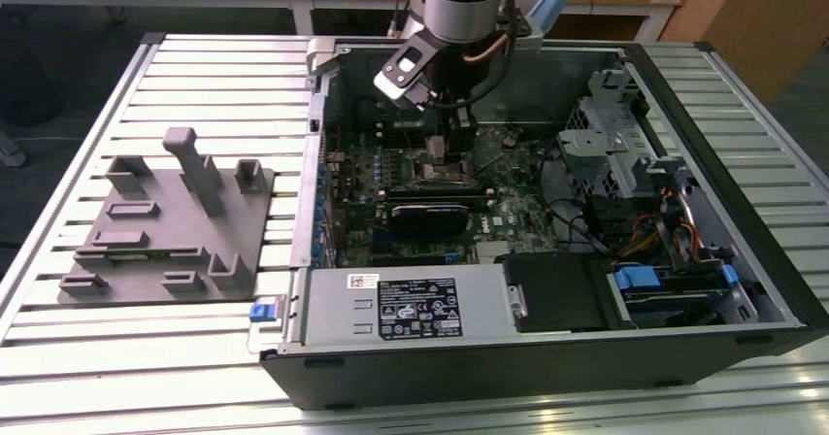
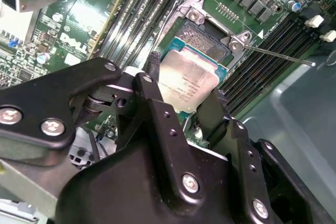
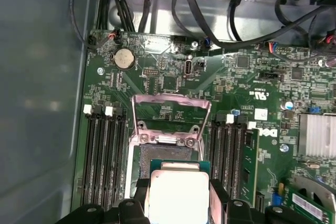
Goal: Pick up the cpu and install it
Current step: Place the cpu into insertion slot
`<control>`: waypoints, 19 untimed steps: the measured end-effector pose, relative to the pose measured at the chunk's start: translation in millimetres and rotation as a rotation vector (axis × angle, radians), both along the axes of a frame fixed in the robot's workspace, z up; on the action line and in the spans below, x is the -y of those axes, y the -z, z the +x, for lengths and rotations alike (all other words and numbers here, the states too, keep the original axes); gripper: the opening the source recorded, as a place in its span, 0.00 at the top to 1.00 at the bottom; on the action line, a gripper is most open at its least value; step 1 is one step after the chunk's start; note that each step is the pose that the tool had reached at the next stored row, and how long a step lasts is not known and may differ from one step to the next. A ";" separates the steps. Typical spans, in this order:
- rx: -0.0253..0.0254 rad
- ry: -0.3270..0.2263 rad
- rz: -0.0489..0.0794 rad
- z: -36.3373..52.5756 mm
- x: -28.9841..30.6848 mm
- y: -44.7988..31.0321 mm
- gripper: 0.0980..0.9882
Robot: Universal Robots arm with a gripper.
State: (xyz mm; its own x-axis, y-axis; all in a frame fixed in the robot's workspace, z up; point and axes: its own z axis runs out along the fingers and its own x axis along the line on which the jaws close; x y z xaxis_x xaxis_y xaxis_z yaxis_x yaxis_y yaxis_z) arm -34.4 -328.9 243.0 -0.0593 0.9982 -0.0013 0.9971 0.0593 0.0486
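Note:
The cpu (image 2: 188, 80) is a silvery square chip, and my gripper (image 2: 184, 92) is shut on it, a black finger on each of two opposite edges. It hangs tilted just above the open motherboard socket (image 2: 202, 43), overlapping part of it. In the first wrist view the cpu (image 3: 178, 192) sits between the fingers (image 3: 218, 200) over the socket (image 3: 168, 153), whose metal load plate (image 3: 170, 114) stands raised. In the exterior view my gripper (image 1: 437, 153) reaches down inside the open computer case to the socket (image 1: 445, 173).
The case walls (image 1: 311, 163) surround the motherboard. A drive cage and cables (image 1: 635, 183) fill the exterior view's right, with a labelled metal cover (image 1: 408, 304) at the front. Memory slots (image 3: 102, 156) flank the socket, and its thin lever (image 2: 278, 56) sticks out. A grey fixture (image 1: 169, 221) lies on the slatted table.

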 end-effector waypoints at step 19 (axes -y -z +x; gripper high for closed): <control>0.0001 0.007 0.000 0.1 -5.6 21.4 0.50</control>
State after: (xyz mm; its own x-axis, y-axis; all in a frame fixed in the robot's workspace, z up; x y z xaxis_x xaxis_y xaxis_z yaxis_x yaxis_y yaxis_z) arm -34.3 -323.4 221.6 -0.0519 0.9987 -0.0013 0.9975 0.0519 0.0486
